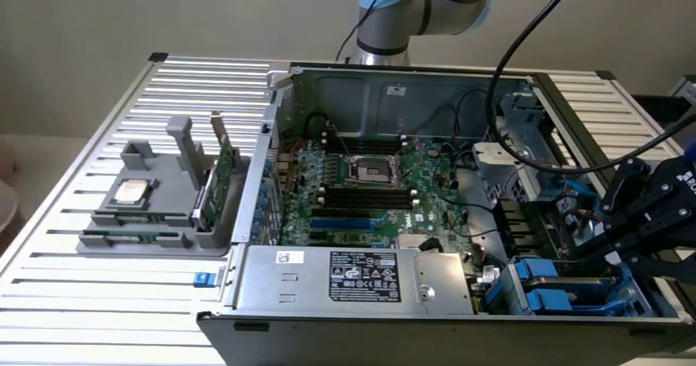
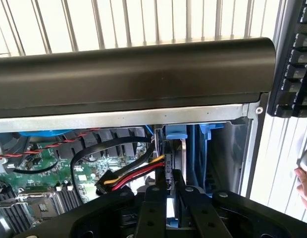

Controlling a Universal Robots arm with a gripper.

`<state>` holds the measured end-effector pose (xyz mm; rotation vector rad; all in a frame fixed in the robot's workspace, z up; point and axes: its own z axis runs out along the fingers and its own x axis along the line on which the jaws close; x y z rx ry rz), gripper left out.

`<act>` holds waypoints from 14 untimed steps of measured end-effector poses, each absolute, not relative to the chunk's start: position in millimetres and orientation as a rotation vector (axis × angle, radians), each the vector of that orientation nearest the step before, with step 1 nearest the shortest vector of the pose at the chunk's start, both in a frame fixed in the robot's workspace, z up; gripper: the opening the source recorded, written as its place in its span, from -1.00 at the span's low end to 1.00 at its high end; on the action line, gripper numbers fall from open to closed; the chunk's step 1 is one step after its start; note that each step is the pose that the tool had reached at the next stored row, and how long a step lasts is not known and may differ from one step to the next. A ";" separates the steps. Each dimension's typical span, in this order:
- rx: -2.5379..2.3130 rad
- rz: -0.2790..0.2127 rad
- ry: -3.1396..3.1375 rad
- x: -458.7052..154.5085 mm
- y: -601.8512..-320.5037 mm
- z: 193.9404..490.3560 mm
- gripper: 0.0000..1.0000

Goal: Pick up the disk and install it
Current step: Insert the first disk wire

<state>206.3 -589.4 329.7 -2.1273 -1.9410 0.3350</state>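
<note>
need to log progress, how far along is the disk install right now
Done: the disk is picked up, gripped edge-on in the closed jaws of the gripper. In hand: it is held at the blue drive bay in a corner of the computer case. Left: it is not released yet; whether it is fully seated cannot be told.

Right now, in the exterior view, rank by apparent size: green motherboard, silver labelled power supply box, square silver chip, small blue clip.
1-2. green motherboard and silver power supply box: look alike, and the box is nearer the camera, so unranked
3. square silver chip
4. small blue clip
</note>
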 end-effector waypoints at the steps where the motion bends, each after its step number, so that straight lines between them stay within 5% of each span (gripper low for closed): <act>1: -2.130 0.337 -1.940 206.3 -589.4 329.6 -0.66; 14: -2.136 0.344 -1.934 206.3 -587.6 329.6 -0.66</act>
